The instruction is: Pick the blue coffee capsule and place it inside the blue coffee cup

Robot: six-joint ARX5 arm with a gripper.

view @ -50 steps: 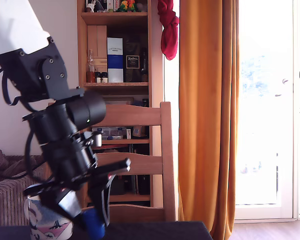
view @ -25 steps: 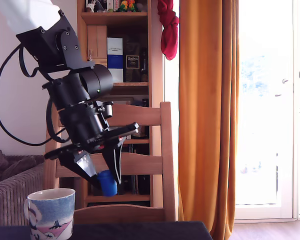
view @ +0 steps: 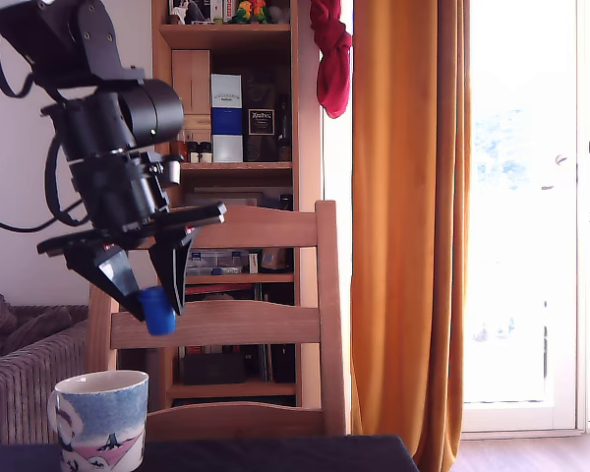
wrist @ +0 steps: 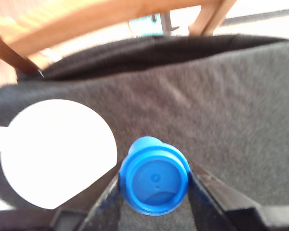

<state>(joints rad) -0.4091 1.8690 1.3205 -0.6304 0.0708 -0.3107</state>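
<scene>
High above the dark table (wrist: 241, 96), the gripper (view: 149, 313) is clamped on the blue coffee capsule (view: 158, 318), up and to the exterior view's right of the blue coffee cup (view: 100, 420). Light, rigid, smooth plastic; gripping its tapered sides looks adequate but slippery.

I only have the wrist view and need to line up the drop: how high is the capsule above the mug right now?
Observer: In the exterior view the blue coffee capsule hangs well above the rim of the blue coffee cup, with clear air between them.
Operator: Am I directly over the opening?
Observer: Not quite; in the exterior view the capsule sits a little toward that view's right of the mug's rim.
Operator: What's behind the arm that I could hit?
Observer: A wooden chair stands just behind the gripper, its backrest slats level with the jaws.
Operator: Is the mug upright?
Observer: Yes, it stands upright on the dark table.
</scene>
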